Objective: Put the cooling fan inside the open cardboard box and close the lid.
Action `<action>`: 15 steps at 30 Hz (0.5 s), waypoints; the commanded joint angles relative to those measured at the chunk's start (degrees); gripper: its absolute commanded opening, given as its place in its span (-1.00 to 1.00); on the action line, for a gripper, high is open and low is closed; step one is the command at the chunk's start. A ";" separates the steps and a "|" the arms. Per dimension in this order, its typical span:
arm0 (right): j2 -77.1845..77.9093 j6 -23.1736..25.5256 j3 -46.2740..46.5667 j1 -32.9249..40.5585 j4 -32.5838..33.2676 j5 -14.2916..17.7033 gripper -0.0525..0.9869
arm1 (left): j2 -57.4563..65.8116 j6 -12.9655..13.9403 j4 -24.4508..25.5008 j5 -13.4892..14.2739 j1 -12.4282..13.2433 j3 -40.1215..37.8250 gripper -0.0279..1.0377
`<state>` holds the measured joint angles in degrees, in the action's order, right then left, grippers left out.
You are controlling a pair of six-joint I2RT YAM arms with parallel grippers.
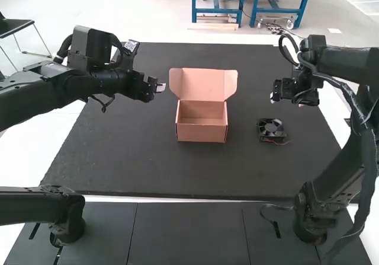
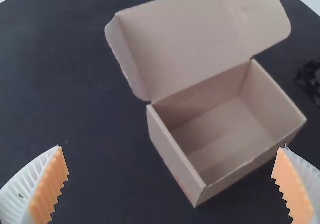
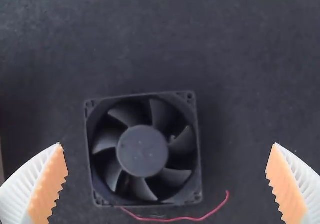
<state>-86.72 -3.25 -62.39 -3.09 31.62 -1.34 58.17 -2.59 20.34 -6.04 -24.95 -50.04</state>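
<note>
Right gripper (image 1: 277, 93) hovers over cooling fan (image 3: 144, 149), fingers apart; lower straight, straddle frame's flat sides, avoid red wire (image 3: 190, 216). Left gripper (image 1: 157, 88), also spread, left of cardboard box (image 1: 201, 123)

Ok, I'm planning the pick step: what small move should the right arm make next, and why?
Probably lower the right gripper straight down over the cooling fan. Its fingers are open, the fan lies flat on the mat between them in the wrist view, ungrasped, and the cardboard box stands open and empty beside it.

No legible text or labels.
</note>
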 commanded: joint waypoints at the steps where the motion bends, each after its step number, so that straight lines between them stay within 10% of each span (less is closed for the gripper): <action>1: -1.26 -0.18 -0.28 -1.30 -0.50 1.61 0.85 | 0.28 0.22 -0.12 -0.81 -0.80 -1.46 0.86; 15: -6.53 -6.69 -1.42 -6.58 -0.41 4.95 0.85 | 1.33 0.57 0.93 -0.99 -0.71 -1.64 0.86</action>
<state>-92.71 -7.49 -62.41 -8.97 31.33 2.24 59.70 -2.57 21.41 -6.09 -25.30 -50.02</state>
